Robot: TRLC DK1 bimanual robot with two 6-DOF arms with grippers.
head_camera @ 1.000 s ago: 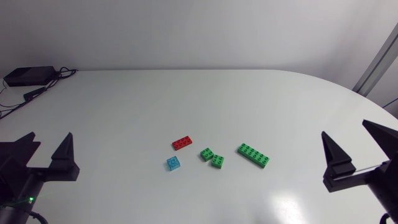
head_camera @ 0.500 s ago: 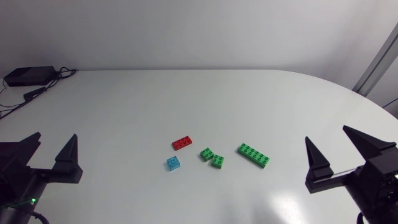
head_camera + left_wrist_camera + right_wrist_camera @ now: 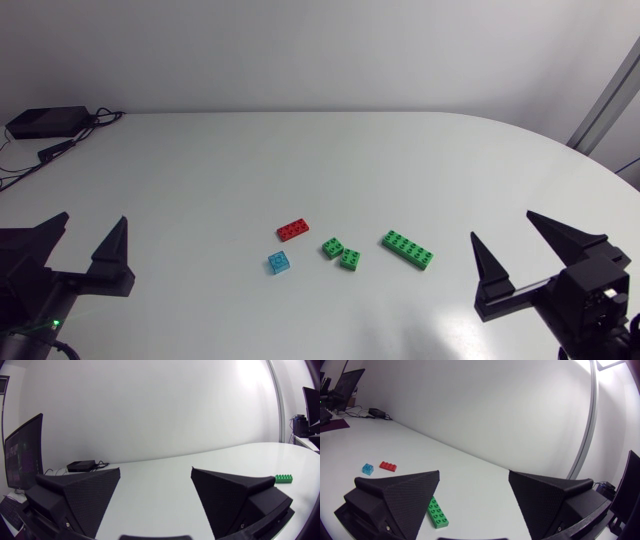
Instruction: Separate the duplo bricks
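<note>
On the white worktop (image 3: pixel 300 160), the left claw (image 3: pixel 93 217) was seen at the near left edge, its two wedge fingers spread wide with nothing between them. It was well apart from every brick.

Near the middle of the worktop, a translucent blue brick (image 3: pixel 279 263) was found lying alone. Just beyond it, and a little to the right, a small red brick (image 3: pixel 293 230) was placed flat, apart from the blue one. Next came two small green bricks, the first green brick (image 3: pixel 333 247) and the second green brick (image 3: pixel 350 259), set corner to corner and touching or very nearly so; whether they were joined could not be told. Further right, a long green brick (image 3: pixel 407 250) was laid at a slant, separate from the pair.

At the near right edge, the right claw (image 3: pixel 502 224) was held above the worktop, its fingers likewise spread and gripping nothing. In the right wrist view, the long green brick was shown ahead of the claw, beside its one finger, with the red and blue bricks farther off.
</note>
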